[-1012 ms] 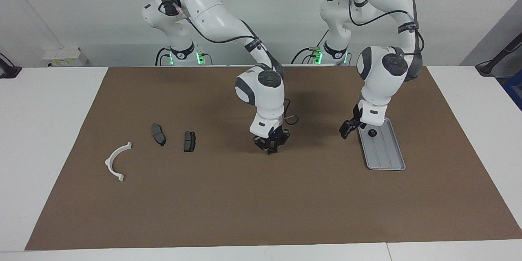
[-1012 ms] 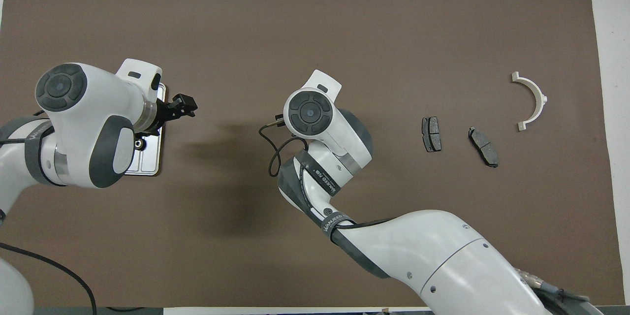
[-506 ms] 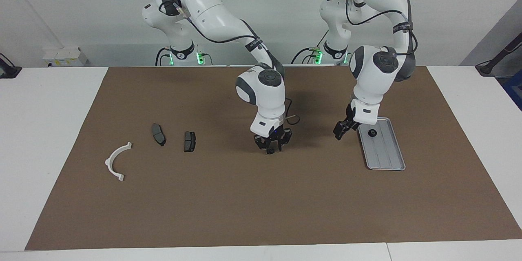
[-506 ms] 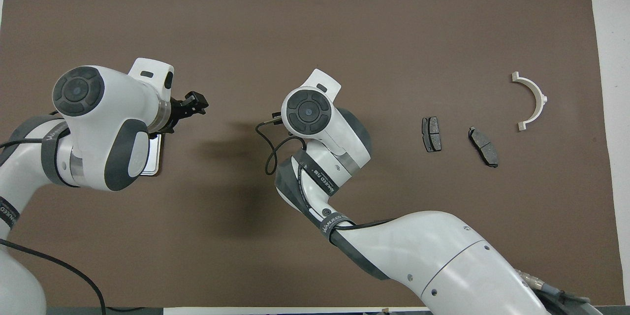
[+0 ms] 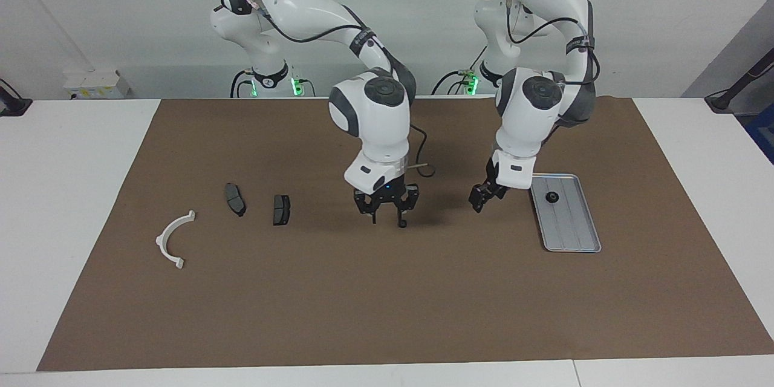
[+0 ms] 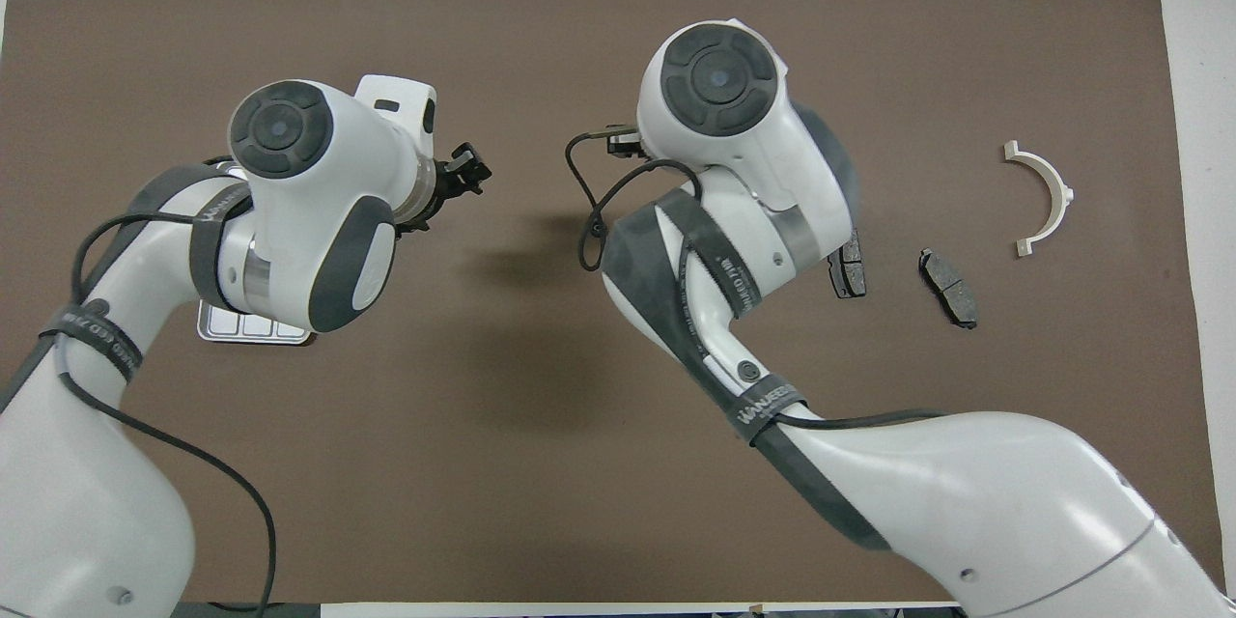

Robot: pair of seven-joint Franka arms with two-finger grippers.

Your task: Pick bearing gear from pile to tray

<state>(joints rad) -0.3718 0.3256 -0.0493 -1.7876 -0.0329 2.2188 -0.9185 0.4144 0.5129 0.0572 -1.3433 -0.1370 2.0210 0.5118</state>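
My right gripper hangs open well above the middle of the mat. A tiny black piece, seemingly a bearing gear, shows at one fingertip; I cannot tell whether they touch. In the overhead view its own wrist hides this gripper. My left gripper is over the bare mat between the right gripper and the tray. One black round gear lies in the tray's end nearer the robots. The pile holds two dark brake pads and a white half-ring bracket.
A brown mat covers most of the white table. The pile lies toward the right arm's end and the tray toward the left arm's end. In the overhead view the right arm partly covers one brake pad.
The right gripper has opened and lifted well above the middle of the mat. The left gripper has moved away from the tray toward the right gripper.
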